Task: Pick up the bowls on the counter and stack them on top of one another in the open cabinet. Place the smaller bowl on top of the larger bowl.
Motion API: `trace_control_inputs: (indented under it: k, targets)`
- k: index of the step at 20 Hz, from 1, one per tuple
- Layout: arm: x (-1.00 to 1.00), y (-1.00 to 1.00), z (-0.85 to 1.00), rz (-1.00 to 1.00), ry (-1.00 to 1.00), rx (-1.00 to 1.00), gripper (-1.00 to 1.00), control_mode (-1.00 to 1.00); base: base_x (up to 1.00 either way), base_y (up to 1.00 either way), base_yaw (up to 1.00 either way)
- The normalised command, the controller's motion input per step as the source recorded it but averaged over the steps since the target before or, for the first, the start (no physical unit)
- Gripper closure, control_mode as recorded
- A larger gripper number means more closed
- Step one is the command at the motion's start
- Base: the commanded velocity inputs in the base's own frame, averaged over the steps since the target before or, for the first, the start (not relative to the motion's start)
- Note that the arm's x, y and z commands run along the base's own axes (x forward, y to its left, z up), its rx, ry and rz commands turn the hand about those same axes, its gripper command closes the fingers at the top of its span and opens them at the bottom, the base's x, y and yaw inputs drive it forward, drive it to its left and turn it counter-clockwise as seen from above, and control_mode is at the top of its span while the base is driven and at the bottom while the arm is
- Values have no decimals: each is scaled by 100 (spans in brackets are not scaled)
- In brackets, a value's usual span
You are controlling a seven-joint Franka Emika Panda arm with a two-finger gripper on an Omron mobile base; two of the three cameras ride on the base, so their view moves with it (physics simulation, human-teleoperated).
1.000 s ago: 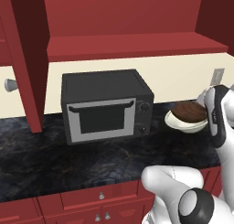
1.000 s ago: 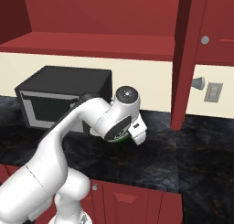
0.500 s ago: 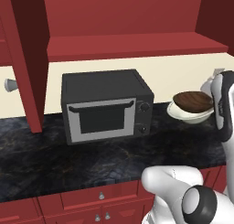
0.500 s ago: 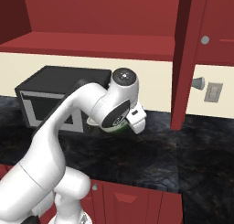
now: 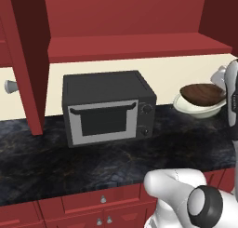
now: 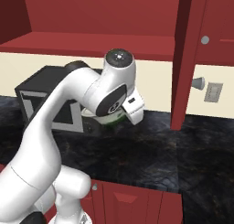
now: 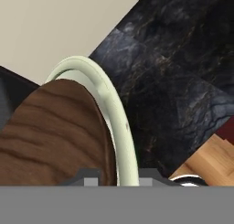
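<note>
The larger bowl (image 5: 197,110), cream-white, hangs a little above the counter (image 5: 93,152) just right of the microwave, and the smaller bowl (image 5: 202,92), dark brown, lies tilted inside it. My gripper (image 5: 226,100) is shut on the cream bowl's right rim. In the hand view the pale rim of the larger bowl (image 7: 114,113) runs down between the tips of my gripper (image 7: 119,175), with the smaller bowl (image 7: 50,131) to its left. A sliver of the larger bowl (image 6: 109,121) peeks out under my arm. The open cabinet (image 5: 135,45) has its red shelf above and left of the bowls.
A dark microwave (image 5: 107,108) stands on the counter left of the bowls. Open cabinet doors (image 5: 28,59) (image 6: 192,58) hang down on both sides of the shelf (image 6: 91,42). Red drawers (image 5: 93,204) run under the counter. A wall switch (image 6: 213,91) sits at the right.
The gripper has risen with both bowls, lifting them off the counter toward the shelf. Its grip has not changed.
</note>
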Motion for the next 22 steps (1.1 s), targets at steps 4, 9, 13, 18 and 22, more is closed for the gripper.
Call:
trace_control_inputs:
  k: [4,9,13,18,22]
  targets:
    - [-28,5,49,0,0,1,100,-100,0,0,0]
    - [-25,12,47,0,0,1,100,-100,0,0,0]
    - [-23,10,46,0,-2,1,100,-100,0,0,0]
    - [-16,16,47,0,-4,1,100,-100,0,0,0]
    - [-12,15,40,0,-9,1,100,-100,0,0,0]
